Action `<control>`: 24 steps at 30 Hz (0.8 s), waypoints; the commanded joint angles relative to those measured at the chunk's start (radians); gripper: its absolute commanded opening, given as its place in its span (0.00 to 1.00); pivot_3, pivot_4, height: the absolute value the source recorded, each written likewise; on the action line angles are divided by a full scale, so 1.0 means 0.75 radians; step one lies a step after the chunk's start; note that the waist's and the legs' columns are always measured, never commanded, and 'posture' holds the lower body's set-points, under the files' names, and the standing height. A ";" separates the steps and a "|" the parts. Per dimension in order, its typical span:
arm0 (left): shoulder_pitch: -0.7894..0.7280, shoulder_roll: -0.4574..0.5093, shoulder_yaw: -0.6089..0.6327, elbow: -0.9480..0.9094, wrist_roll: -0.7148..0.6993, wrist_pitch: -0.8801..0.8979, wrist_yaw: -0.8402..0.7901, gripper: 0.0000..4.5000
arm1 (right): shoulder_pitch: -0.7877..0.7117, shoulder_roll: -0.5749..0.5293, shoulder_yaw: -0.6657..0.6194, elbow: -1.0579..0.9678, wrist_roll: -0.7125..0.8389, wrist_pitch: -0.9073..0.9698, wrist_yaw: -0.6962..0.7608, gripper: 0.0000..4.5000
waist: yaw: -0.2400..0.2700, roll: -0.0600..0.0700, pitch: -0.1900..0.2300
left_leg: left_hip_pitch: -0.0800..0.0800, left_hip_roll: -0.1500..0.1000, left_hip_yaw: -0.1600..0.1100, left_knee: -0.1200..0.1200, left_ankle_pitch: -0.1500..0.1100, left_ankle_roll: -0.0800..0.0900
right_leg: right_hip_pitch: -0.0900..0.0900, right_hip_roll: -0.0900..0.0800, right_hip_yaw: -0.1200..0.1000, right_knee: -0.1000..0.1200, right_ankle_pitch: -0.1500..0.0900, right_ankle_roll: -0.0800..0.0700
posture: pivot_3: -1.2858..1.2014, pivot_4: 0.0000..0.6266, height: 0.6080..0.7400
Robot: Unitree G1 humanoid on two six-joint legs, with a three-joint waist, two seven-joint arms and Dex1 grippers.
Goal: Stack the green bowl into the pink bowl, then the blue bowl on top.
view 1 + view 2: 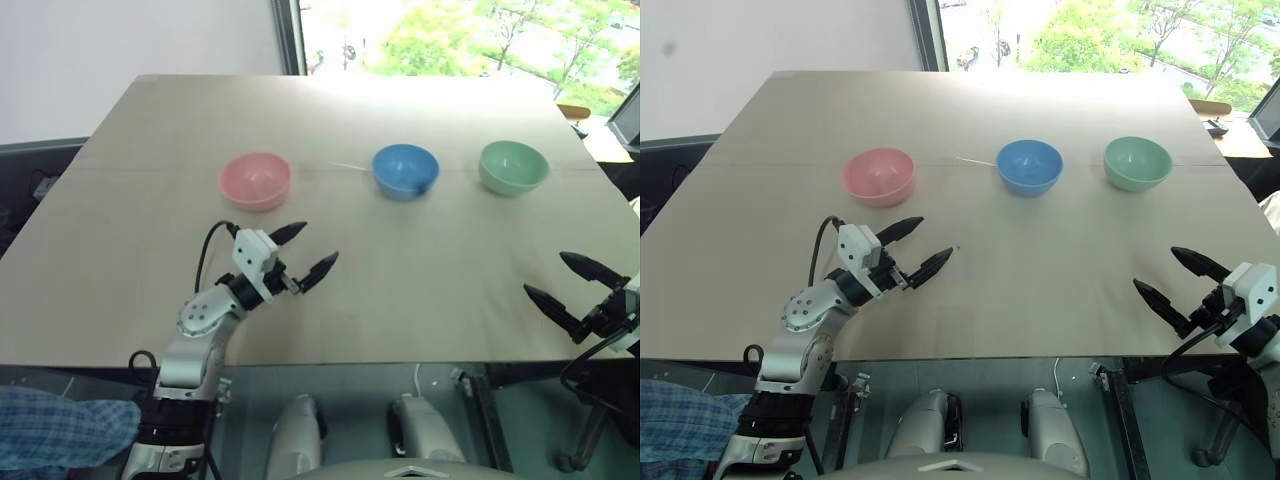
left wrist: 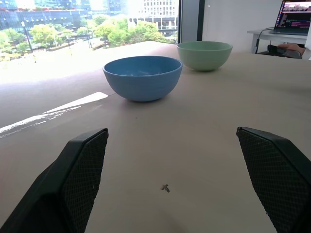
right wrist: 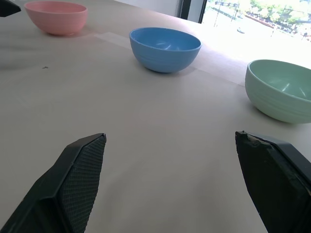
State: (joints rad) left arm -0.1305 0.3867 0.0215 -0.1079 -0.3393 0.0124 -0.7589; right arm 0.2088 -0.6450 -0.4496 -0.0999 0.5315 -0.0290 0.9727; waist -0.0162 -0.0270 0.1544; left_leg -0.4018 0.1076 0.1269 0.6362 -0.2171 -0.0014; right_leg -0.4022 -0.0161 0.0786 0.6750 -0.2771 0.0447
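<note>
A: Item one, the green bowl. How is it likely handling?

B: Judging by its look: light, stiff, thin-walled plastic with a smooth, probably slippery skin, and not fragile. A pinch over the near rim, one finger inside and one outside, is looking like the best hold; the rounded belly is offering nothing to catch.

A: Appearance and location?

B: Small, round, pale mint, plain, standing upright and empty. It is sitting at the right end of a row across the table, with the blue bowl in the middle and the pink bowl at the left, all well apart.

A: Items two and three?

B: Same form and apparent size; sky-blue and salmon-pink. Both are standing upright and empty, so nothing is stacked yet.

A: Grippers?

B: The right gripper is hovering over the table's near right edge, jaws spread wide, holding nothing. The left gripper is hanging in front of the pink bowl, likewise spread and empty.
</note>
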 commanded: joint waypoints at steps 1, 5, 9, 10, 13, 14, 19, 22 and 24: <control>0.003 -0.001 0.004 -0.063 -0.012 -0.022 0.002 1.00 | -0.009 0.002 -0.032 -0.017 0.013 -0.031 -0.002 0.99 | 0.000 0.000 0.000 | 0.000 0.000 0.000 0.000 0.000 0.000 | 0.000 0.000 0.000 0.000 0.000 0.000 | 0.52 0.24 1.00; 0.001 0.006 0.003 -0.058 -0.004 -0.020 0.000 1.00 | -0.009 0.004 -0.028 -0.012 0.008 -0.031 -0.005 0.99 | 0.000 0.000 0.000 | 0.000 0.000 0.000 0.000 0.000 0.000 | 0.000 0.000 0.000 0.000 0.000 0.000 | 0.52 0.24 1.00; -0.003 0.005 0.000 -0.056 -0.002 -0.022 -0.002 1.00 | -0.012 0.007 -0.025 -0.014 0.005 -0.032 -0.007 0.99 | 0.000 0.000 0.000 | 0.000 0.000 0.000 0.000 0.000 0.000 | 0.000 0.000 0.000 0.000 0.000 0.000 | 0.52 0.24 1.00; -0.005 0.005 0.000 -0.054 -0.002 -0.023 -0.003 1.00 | -0.013 0.009 -0.025 -0.015 0.005 -0.032 -0.007 0.99 | 0.000 0.000 0.000 | 0.000 0.000 0.000 0.000 0.000 0.000 | 0.000 0.000 0.000 0.000 0.000 0.000 | 0.52 0.24 1.00; -0.008 0.005 0.001 -0.048 -0.002 -0.024 -0.005 1.00 | -0.010 0.013 -0.023 -0.016 0.002 -0.036 -0.007 0.99 | 0.000 0.000 0.000 | 0.000 0.000 0.000 0.000 0.000 0.000 | 0.000 0.000 0.000 0.000 0.000 0.000 | 0.52 0.24 1.00; -0.010 0.005 0.001 -0.045 0.000 -0.026 -0.005 1.00 | -0.009 0.015 -0.022 -0.016 0.000 -0.038 -0.008 0.99 | 0.000 0.000 0.000 | 0.000 0.000 0.000 0.000 0.000 0.000 | 0.000 0.000 0.000 0.000 0.000 0.000 | 0.52 0.24 1.00; -0.021 0.002 -0.003 -0.033 0.002 -0.030 -0.009 1.00 | -0.011 0.018 -0.022 -0.015 -0.004 -0.041 -0.010 0.99 | 0.000 0.000 0.000 | 0.000 0.000 0.000 0.000 0.000 0.000 | 0.000 0.000 0.000 0.000 0.000 0.000 | 0.52 0.24 1.00; -0.028 0.003 -0.004 -0.025 0.002 -0.026 -0.013 1.00 | -0.008 0.016 -0.020 -0.016 -0.011 -0.049 -0.008 0.99 | 0.000 0.000 0.000 | 0.000 0.000 0.000 0.000 0.000 0.000 | 0.000 0.000 0.000 0.000 0.000 0.000 | 0.52 0.24 1.00; -0.038 0.004 -0.009 -0.020 0.009 -0.006 -0.002 1.00 | -0.005 0.010 -0.019 -0.027 -0.016 -0.052 -0.004 0.99 | 0.000 0.000 0.000 | 0.000 0.000 0.000 0.000 0.000 0.000 | 0.000 0.000 0.000 0.000 0.000 0.000 | 0.52 0.24 1.00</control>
State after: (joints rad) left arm -0.1443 0.3872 0.0198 -0.1063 -0.3361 0.0123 -0.7623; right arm 0.2072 -0.6293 -0.4477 -0.0998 0.5168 -0.0484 0.9707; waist -0.0161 -0.0271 0.1544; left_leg -0.4018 0.1076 0.1268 0.6362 -0.2172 -0.0014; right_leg -0.4022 -0.0161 0.0784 0.6750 -0.2771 0.0447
